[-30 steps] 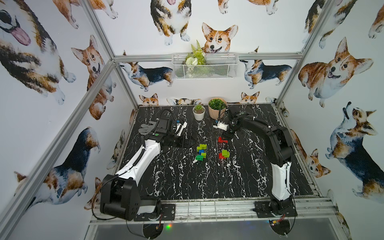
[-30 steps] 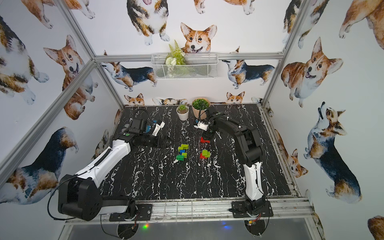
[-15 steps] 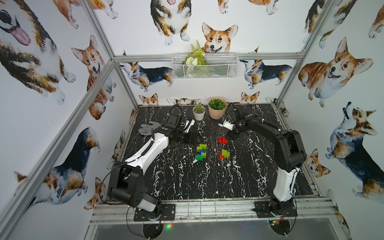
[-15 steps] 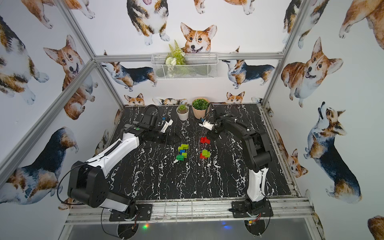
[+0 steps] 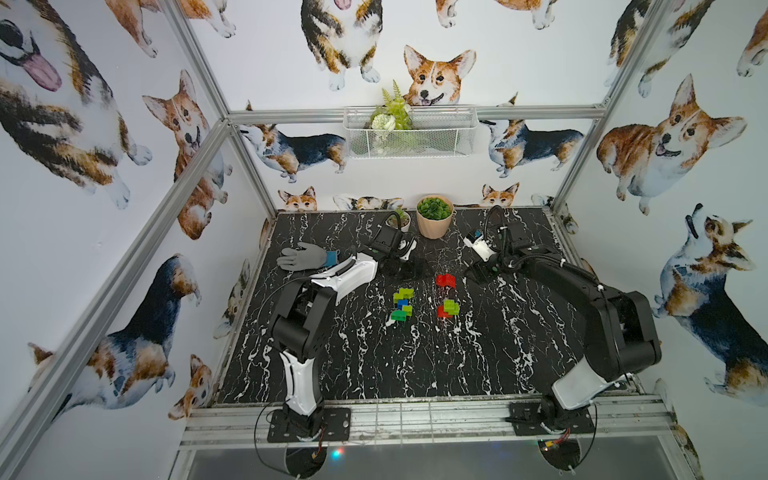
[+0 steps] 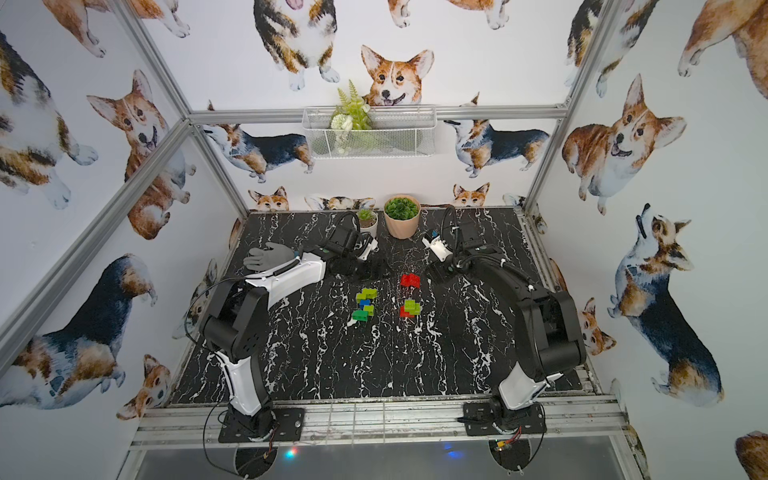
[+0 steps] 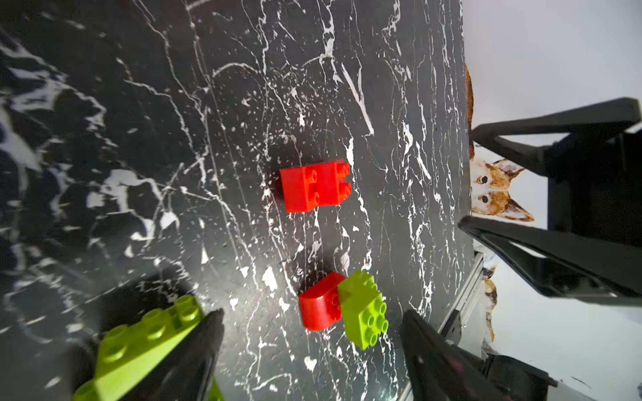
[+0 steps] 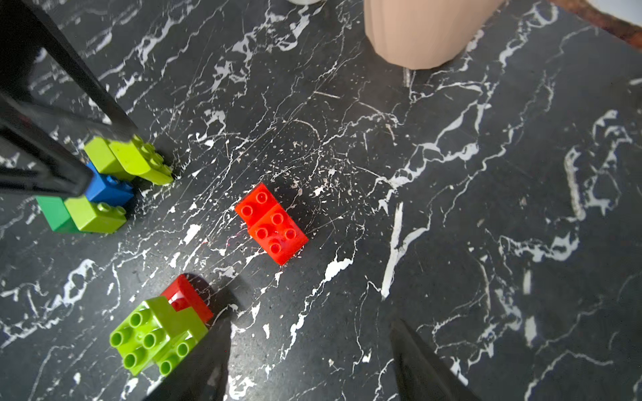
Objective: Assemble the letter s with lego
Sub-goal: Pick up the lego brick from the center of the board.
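Right wrist view: right gripper wide, empty, just right of red pair; left gripper wide, empty, beyond green-blue cluster; red-lime pair nearer. Likely pick: centre jaws squarely on red pair before closing.

Illumination: bright, diffuse, from overhead. In both top views the table shows soft sheen, frame posts bow near the edges, and coloured glints mark the panel at 6 o'clock. In the wrist views, lego casts short soft shadows, and the left hand fingers are blurred.
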Robot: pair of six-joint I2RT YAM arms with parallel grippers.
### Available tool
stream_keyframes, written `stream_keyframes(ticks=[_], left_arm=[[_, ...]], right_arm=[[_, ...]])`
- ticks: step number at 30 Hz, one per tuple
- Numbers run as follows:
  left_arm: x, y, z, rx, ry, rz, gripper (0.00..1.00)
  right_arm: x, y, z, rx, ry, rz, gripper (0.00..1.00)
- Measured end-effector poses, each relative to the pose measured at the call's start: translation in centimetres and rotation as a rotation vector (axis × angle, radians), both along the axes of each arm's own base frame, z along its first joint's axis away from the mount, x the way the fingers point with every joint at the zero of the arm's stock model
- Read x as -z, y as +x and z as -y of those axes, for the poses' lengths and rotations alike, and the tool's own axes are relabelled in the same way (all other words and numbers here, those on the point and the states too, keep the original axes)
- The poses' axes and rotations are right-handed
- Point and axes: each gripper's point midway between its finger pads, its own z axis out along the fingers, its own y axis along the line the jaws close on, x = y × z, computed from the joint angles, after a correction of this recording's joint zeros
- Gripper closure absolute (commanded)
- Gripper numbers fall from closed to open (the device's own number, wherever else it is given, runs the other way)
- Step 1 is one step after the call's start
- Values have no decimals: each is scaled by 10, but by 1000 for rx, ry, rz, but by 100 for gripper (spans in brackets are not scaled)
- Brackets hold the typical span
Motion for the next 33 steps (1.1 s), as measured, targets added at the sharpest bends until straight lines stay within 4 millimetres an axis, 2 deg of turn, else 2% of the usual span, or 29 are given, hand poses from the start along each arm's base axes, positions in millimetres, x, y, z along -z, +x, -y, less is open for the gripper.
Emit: stream_keyframes(ticks=[3, 6, 11, 15, 23, 33], left_arm=[[13, 7, 9, -30, -38, -38, 32], [26, 11, 20, -50, -67, -67, 35], [36, 11, 37, -41, -106, -85, 38], [46, 15, 39, -59, -112, -105, 43], [59, 19, 45, -79, -131, -125, 53], [61, 28, 51, -95, -154, -122, 57]], right_arm=[[-4, -6, 6, 73, 81, -27, 25], [-5, -15, 5, 129, 163, -63, 25], [-6, -28, 1, 181, 272, -129, 24], [-3, -37, 0, 207, 310, -165, 24], [-3, -42, 3, 233, 326, -181, 24], [-2, -43, 4, 247, 337, -193, 24]])
